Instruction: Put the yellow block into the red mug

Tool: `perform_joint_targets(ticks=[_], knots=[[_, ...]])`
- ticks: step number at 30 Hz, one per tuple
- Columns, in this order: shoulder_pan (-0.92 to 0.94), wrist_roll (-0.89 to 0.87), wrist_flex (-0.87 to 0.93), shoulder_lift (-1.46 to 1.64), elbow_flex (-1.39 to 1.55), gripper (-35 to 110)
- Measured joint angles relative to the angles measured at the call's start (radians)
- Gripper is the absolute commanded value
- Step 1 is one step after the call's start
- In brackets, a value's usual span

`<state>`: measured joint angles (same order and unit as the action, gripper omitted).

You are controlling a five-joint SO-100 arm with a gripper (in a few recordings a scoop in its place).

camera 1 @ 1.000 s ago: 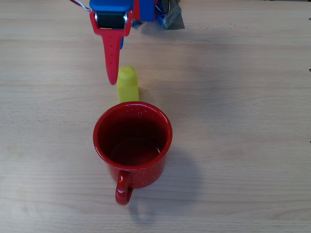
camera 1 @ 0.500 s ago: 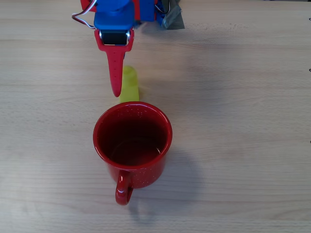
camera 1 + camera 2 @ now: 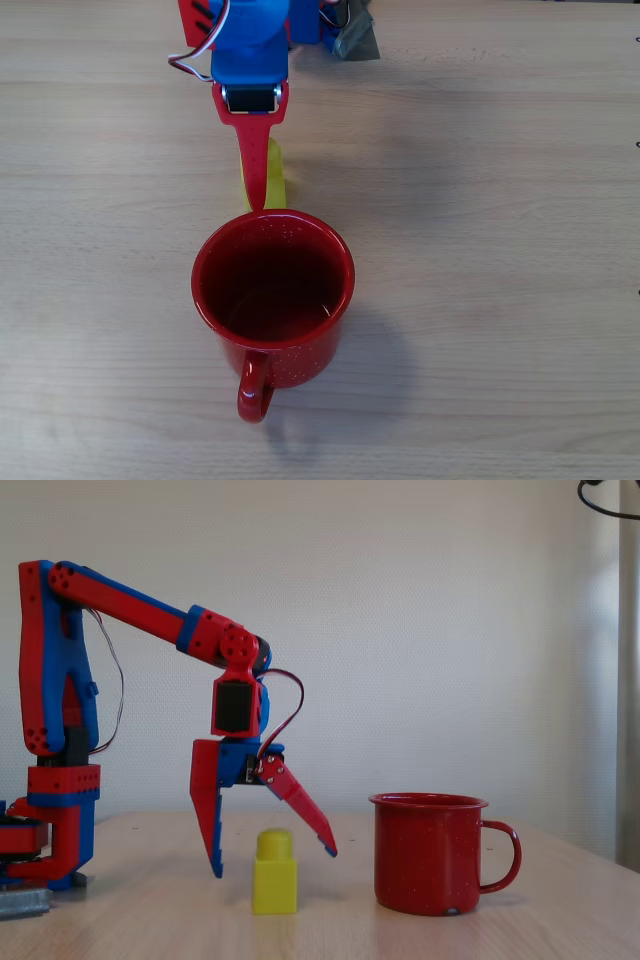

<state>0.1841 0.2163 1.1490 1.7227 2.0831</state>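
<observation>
One block, one mug, one arm. The yellow block (image 3: 274,872) stands upright on the wooden table (image 3: 450,935), its rounded end up, just left of the red mug (image 3: 428,852) in the fixed view, with a small gap between them. The mug sits upright with its handle (image 3: 503,855) pointing right in that view.

The gripper (image 3: 270,858) hangs over the block with its fingers spread wide apart, one finger straight down on the left of the block and the other angled out to the right above it; neither touches the block, and nothing is held.

In the overhead view the gripper (image 3: 256,170) shows as a single red finger lying across the block (image 3: 273,180), so only a yellow strip is visible beside it, close to the far rim of the mug (image 3: 272,300). This view looks into the mug's dark red inside, which holds nothing, and shows the handle (image 3: 253,388) at the near side.
</observation>
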Motion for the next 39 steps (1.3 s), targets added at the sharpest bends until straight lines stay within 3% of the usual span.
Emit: perform_joint_targets(ticks=[16, 20, 22, 33, 39], knots=[[-0.017, 0.000, -0.104, -0.026, 0.017, 38], [-0.015, 0.000, -0.130, -0.035, 0.017, 25], [-0.015, 0.000, -0.127, -0.035, 0.017, 6], [-0.017, 0.002, -0.137, -0.035, 0.017, 0], [-0.015, -0.048, -0.005, -0.035, -0.029, 0]])
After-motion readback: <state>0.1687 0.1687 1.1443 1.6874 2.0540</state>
